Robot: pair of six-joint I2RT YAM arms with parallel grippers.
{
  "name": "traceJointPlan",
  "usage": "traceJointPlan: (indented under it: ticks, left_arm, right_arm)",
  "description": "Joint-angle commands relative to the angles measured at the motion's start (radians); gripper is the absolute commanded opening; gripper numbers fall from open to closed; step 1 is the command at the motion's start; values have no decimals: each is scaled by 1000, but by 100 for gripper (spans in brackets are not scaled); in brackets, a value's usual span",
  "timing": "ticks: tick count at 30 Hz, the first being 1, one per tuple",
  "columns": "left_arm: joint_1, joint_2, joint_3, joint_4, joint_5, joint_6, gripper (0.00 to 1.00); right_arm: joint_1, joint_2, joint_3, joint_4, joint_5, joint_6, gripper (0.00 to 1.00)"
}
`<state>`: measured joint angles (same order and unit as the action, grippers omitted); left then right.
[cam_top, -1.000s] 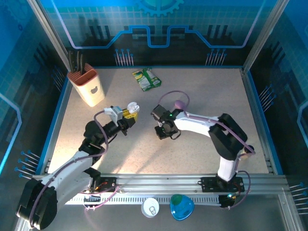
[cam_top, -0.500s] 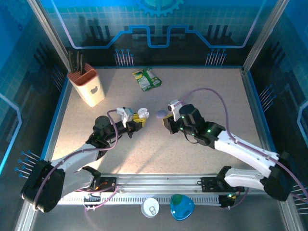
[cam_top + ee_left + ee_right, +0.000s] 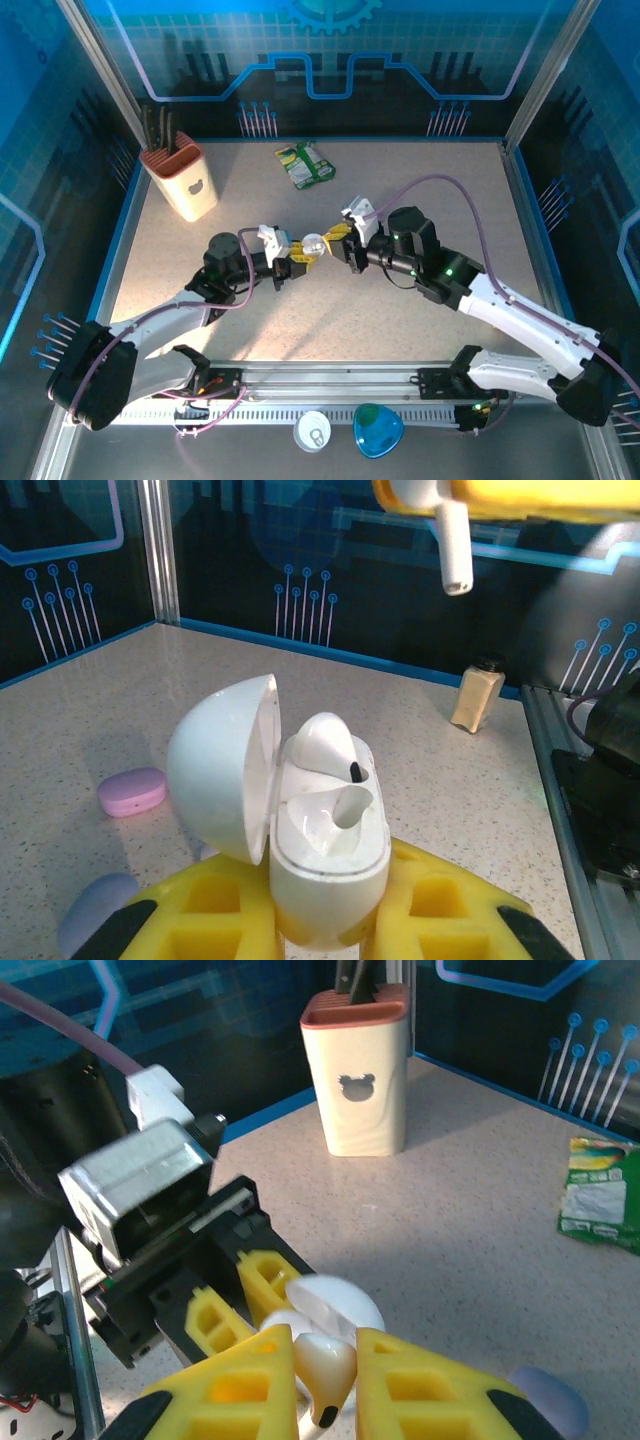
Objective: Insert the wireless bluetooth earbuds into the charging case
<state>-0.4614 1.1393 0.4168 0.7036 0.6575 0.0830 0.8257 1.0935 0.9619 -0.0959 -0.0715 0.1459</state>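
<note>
Holding the white case, lid open, clamped in my left jaws mid-bench, open room all round. Right jaws pinch a white earbud, stem down, just above it. Knife block and green packet well apart at far edge. Left wrist view adds: second earbud seated inside, pink case and purple case lying beside.

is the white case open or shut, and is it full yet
Open, half full: the white case has its lid swung back to the left, one white earbud seated at the back, the near slot empty.
</note>
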Motion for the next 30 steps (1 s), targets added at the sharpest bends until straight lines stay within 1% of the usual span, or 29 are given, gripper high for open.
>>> traceJointPlan:
  ticks: [1, 5, 10, 16, 30]
  left_arm:
    - [-9, 1, 32, -17, 46, 27, 6]
    - [-8, -2, 33, -24, 45, 26, 6]
    - [-10, -7, 36, -23, 37, -5, 6]
    - [-10, -9, 37, -21, 2, -24, 6]
    - [-9, -27, 37, -9, 18, -53, 6]
  right_arm:
    - [25, 43, 57, 24, -17, -47, 18]
    - [47, 101, 103, 10, -19, -74, 18]
    - [55, 139, 119, -8, -18, -89, 18]
    - [54, 156, 94, -11, -11, -96, 18]
    - [41, 184, 67, -25, -5, -101, 18]
